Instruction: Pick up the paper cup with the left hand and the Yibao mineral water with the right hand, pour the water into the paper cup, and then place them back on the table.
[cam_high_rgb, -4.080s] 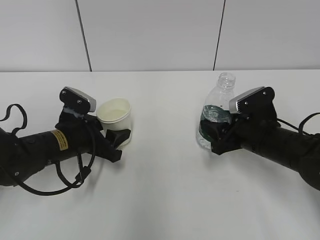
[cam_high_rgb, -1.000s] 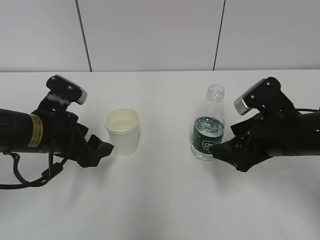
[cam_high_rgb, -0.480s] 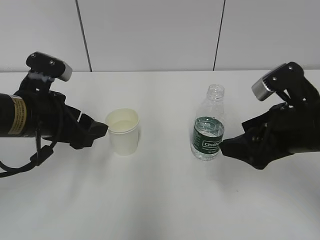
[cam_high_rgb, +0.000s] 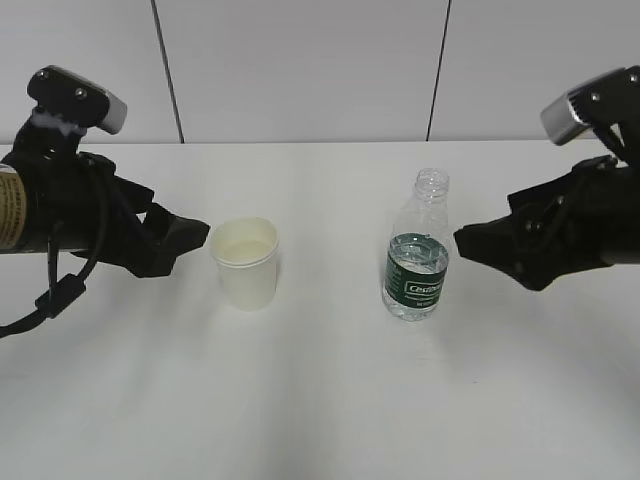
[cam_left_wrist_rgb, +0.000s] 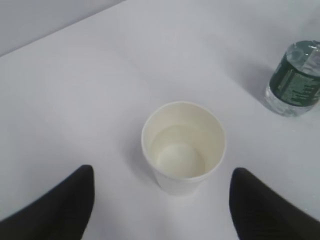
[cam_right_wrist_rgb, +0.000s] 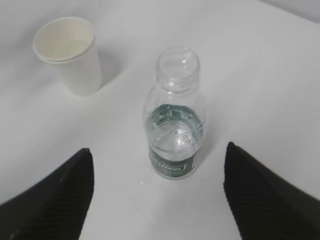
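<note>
The white paper cup (cam_high_rgb: 246, 263) stands upright on the white table (cam_high_rgb: 320, 400), with a little water in it (cam_left_wrist_rgb: 183, 147); it also shows in the right wrist view (cam_right_wrist_rgb: 70, 55). The capless Yibao bottle (cam_high_rgb: 416, 249) with its green label stands upright to the cup's right (cam_right_wrist_rgb: 175, 120), and its base shows in the left wrist view (cam_left_wrist_rgb: 296, 80). My left gripper (cam_high_rgb: 190, 238) is open and empty, raised to the left of the cup (cam_left_wrist_rgb: 162, 205). My right gripper (cam_high_rgb: 478, 245) is open and empty, raised to the right of the bottle (cam_right_wrist_rgb: 157, 195).
A pale panelled wall (cam_high_rgb: 300, 70) runs behind the table's far edge. A few small water drops (cam_right_wrist_rgb: 137, 177) lie on the table in front of the bottle.
Both arms have drawn back and up from the cup and the bottle, the left one leftward and the right one rightward. Cup and bottle stay standing where they were.
</note>
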